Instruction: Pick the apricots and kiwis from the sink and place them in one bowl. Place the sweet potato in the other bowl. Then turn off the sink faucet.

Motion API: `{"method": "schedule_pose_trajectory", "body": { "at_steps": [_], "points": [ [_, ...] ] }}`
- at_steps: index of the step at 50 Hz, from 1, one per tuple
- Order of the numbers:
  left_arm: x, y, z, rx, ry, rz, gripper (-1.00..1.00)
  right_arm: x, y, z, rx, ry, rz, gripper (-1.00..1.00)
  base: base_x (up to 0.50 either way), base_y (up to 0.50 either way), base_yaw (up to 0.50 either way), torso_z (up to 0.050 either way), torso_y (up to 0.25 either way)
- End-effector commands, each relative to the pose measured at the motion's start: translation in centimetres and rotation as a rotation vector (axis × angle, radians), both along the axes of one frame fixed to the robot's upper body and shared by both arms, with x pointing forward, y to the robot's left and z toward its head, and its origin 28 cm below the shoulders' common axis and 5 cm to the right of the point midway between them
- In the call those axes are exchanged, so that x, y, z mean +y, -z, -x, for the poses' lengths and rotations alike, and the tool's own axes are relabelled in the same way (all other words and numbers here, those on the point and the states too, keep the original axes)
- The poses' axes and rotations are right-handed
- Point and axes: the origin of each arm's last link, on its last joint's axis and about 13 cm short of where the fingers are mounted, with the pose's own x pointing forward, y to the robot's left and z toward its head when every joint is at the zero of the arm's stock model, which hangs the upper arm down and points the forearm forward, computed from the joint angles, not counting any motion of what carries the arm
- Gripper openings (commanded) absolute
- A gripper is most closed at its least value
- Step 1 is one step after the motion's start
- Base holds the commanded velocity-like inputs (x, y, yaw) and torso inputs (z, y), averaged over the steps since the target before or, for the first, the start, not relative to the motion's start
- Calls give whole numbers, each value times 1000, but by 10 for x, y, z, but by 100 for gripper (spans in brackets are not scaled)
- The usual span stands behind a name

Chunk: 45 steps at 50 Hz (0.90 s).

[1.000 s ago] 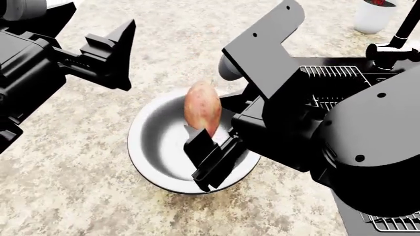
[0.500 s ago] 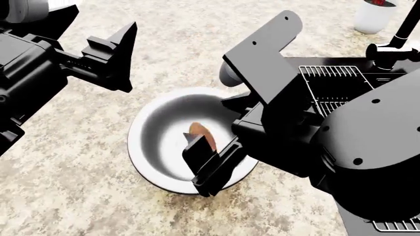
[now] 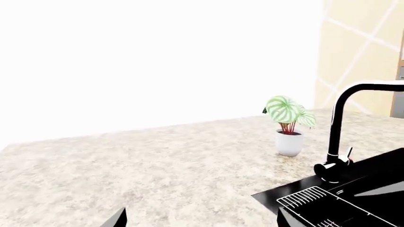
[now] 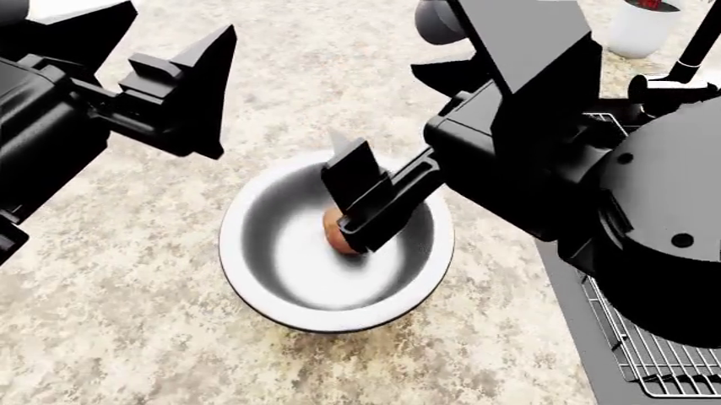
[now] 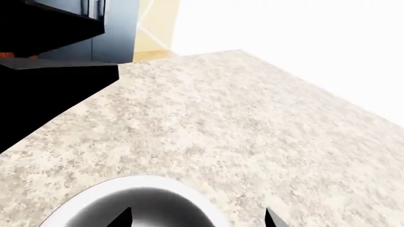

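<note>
Sweet potato (image 4: 334, 234) lying in the one visible bowl (image 4: 270, 270), partly hidden behind the right gripper (image 4: 363, 202).

Most of the reddish-brown tuber shows, directly under the right jaws; the rest is blocked by the near finger. One tuber, one bowl counted; bowl renders silver-grey. No apricots or kiwis visible. Right jaws: gap cannot be judged from head view; right wrist view shows two finger tips well apart over the bowl rim (image 5: 189, 194), nothing between them. Half a second ago this gripper sat lower inside the bowl; it has since lifted and the arm has swung back. Left gripper (image 4: 186, 93) hovers beyond the bowl over the countertop (image 4: 124, 337), jaw gap unclear. Faucet (image 3: 338, 127) partly cropped; sink (image 3: 353, 198) edge only; one potted plant (image 3: 288, 123).
</note>
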Motion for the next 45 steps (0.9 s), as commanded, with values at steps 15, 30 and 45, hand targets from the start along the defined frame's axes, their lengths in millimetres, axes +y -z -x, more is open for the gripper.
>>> {"method": "schedule_pose_trajectory", "body": {
  "at_steps": [15, 30, 45],
  "points": [
    [-7, -10, 10, -44, 34, 25, 100, -15, 4, 34, -91, 114, -25, 100, 1, -466, 0, 0, 0],
    [-9, -10, 7, -45, 40, 40, 100, -16, 7, 30, -90, 115, -48, 100, 1, -500, 0, 0, 0],
    [-12, -7, 5, -27, 60, 46, 100, -16, 8, 29, -99, 109, -71, 100, 1, -500, 0, 0, 0]
  ]
}}
